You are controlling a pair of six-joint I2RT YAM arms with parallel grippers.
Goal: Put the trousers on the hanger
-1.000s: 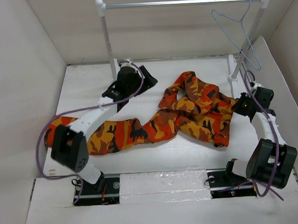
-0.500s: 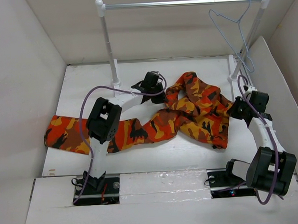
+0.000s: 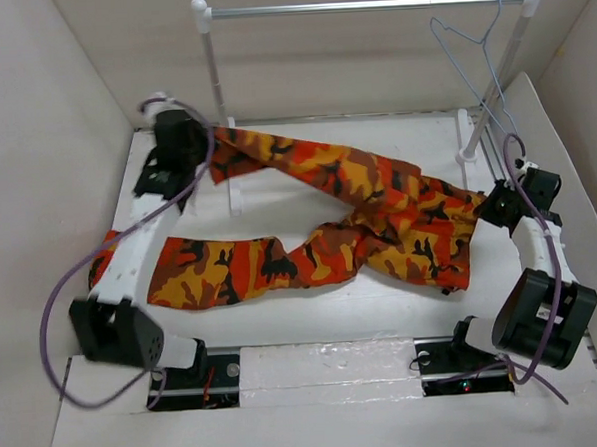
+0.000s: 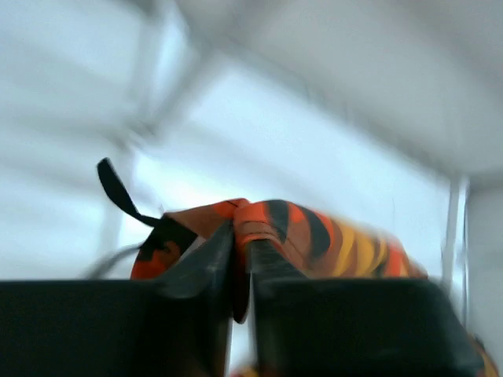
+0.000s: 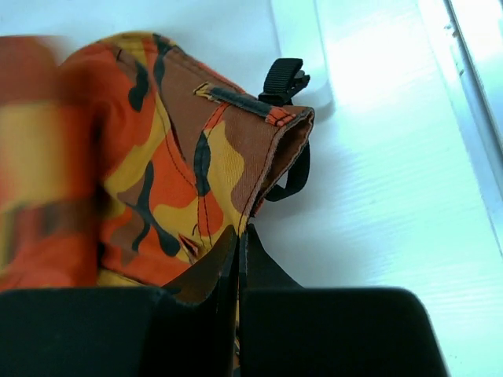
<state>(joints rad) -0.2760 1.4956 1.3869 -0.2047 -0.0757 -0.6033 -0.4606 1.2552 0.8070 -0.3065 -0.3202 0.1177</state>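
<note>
My left fingers (image 4: 222, 256) have just clamped the trousers (image 3: 356, 170) and pulled away from my right fingers (image 5: 225, 253), which pinch another edge. Cloth now stretches between them, not yet ready for the hanger (image 3: 484, 45).

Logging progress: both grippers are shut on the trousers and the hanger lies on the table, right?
No: the hanger hangs from the rail, as the top view shows. The left gripper and right gripper are shut on the trousers.
</note>
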